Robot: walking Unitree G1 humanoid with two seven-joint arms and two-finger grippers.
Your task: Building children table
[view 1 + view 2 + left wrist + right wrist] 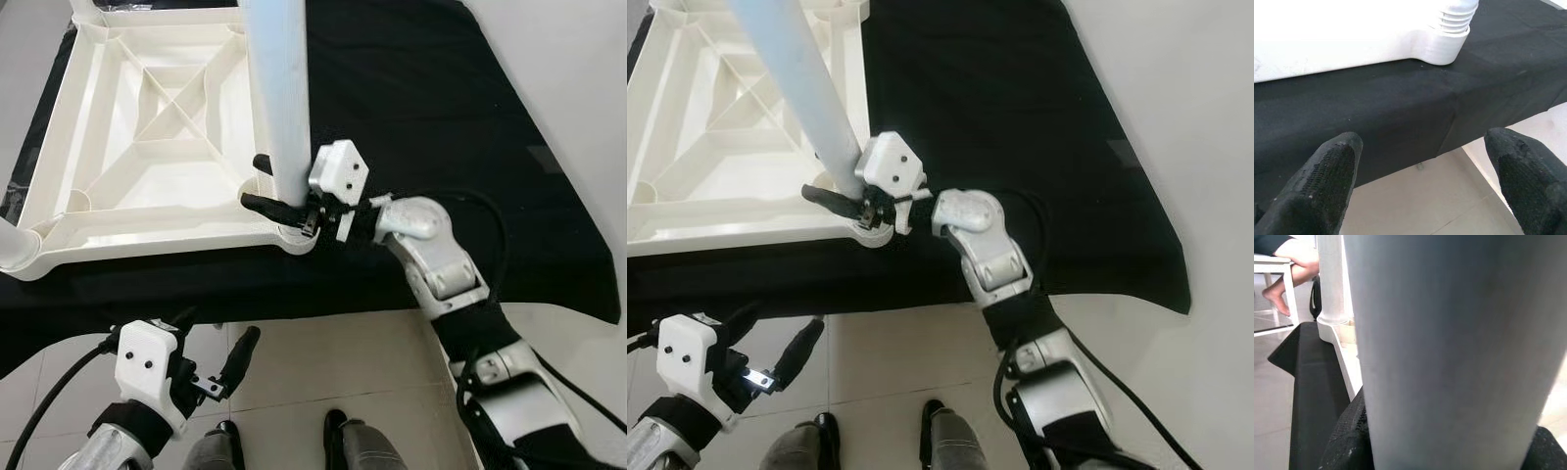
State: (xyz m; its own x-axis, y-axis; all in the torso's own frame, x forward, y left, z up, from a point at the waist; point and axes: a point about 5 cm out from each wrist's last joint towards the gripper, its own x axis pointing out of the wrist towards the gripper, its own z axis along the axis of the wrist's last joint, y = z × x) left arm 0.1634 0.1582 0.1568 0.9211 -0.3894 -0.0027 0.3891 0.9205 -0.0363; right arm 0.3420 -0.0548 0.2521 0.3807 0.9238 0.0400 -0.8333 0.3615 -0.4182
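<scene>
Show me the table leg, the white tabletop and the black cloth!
leg (279,98), left eye view, middle of the upright tube.
tabletop (147,220), left eye view, its near rim, underside up.
cloth (411,108), left eye view, bare part right of the tabletop.

The white plastic table top (147,211) lies upside down on the black cloth, ribbed underside facing up with diagonal braces crossing at the middle. A pale tubular table leg (279,98) stands upright in the near right corner socket (294,238). Another leg (12,245) is seated at the near left corner.
</scene>
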